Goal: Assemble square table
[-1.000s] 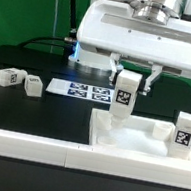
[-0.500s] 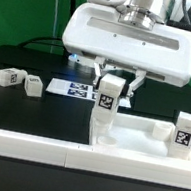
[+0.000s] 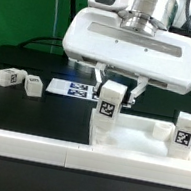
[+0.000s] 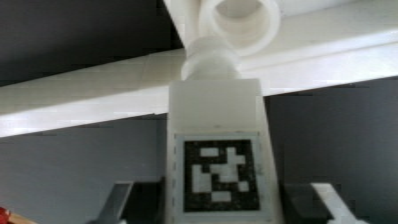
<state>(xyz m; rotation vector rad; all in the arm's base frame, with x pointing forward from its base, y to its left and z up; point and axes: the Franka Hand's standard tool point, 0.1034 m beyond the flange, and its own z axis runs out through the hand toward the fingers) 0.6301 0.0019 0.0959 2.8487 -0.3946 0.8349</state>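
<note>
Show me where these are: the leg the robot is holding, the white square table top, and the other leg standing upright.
held leg (image 3: 107, 108): exterior view, on its black-white tag.
table top (image 3: 144, 143): exterior view, on its bare inner surface.
standing leg (image 3: 185, 136): exterior view, on its tag.

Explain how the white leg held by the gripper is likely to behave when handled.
The leg looks like hard plastic, so it is probably stiff and light. Its smooth sides may slip a little in the gripper. Because it is tall and narrow, it could tip if set loose on the tabletop.
</note>
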